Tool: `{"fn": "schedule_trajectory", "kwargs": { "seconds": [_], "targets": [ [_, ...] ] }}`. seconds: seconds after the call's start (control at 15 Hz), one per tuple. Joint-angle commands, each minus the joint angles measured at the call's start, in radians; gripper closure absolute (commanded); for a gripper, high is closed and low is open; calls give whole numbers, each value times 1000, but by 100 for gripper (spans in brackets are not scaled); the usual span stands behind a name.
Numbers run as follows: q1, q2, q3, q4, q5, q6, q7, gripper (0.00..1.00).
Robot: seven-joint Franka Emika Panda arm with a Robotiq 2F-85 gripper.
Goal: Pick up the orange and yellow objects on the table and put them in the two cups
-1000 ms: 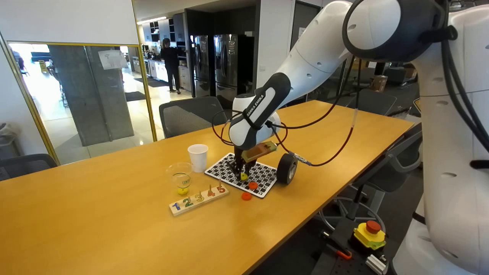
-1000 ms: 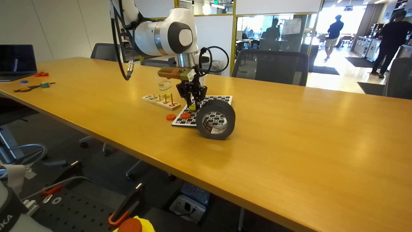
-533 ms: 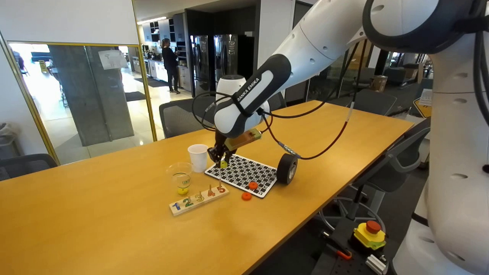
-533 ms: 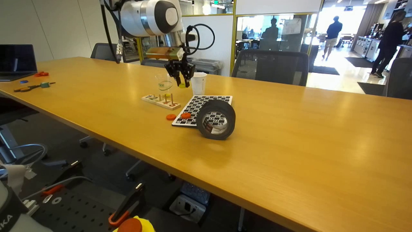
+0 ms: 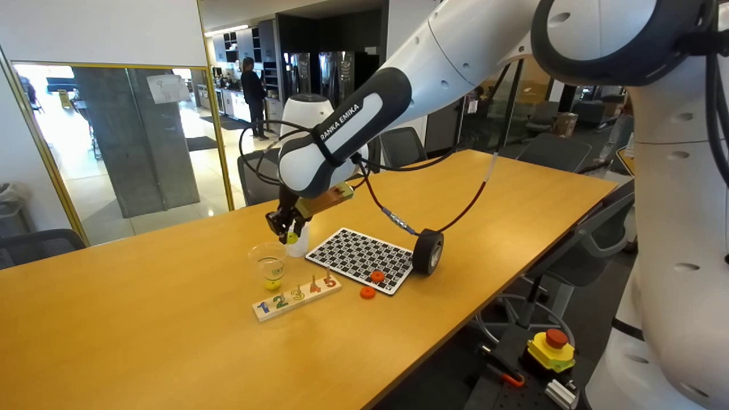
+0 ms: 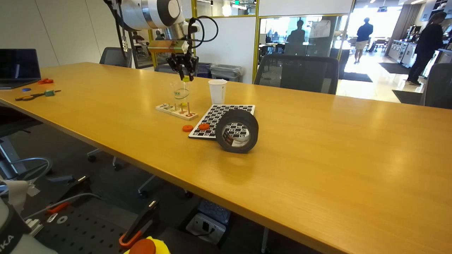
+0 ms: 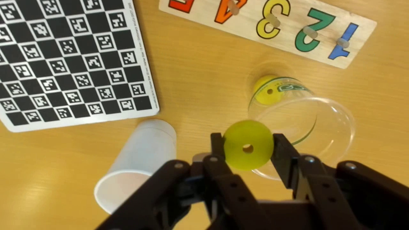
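Observation:
My gripper [image 7: 248, 142] is shut on a yellow disc [image 7: 247, 132] with a small central hole, gripped by its sides. It hangs above the table [image 5: 171, 341], near the rim of a clear plastic cup [image 7: 351, 134]. Through that cup's wall a second yellow disc [image 7: 262, 97] shows at its bottom. A white cup [image 7: 150, 147] stands upright beside it; in an exterior view the fingers partly cover the white cup [image 5: 300, 244]. One orange disc [image 5: 377, 276] lies on the checkered board, another orange disc [image 5: 367, 292] on the table just off its edge.
A checkered board [image 5: 353, 256] lies by the white cup, with a black tape roll [image 6: 253, 130] standing at its corner. A wooden number board with upright pegs [image 5: 296, 297] is close to the clear cup. Farther off are a laptop [image 6: 19, 67] and a pliers-like tool [image 6: 33, 96].
The gripper has lifted the yellow disc off the checkered board and carried it past the white cup to near the clear cup. The orange discs and both cups have stayed put.

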Motion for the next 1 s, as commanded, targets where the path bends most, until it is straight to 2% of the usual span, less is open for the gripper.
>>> {"fn": "schedule_trajectory", "kwargs": {
  "seconds": [0.0, 0.87, 0.93],
  "targets": [
    [3, 54, 19, 96, 3, -32, -36, 83],
    [-7, 140, 61, 207, 46, -122, -123, 83],
    [-8, 141, 63, 212, 51, -136, -123, 78]
  ]
}}
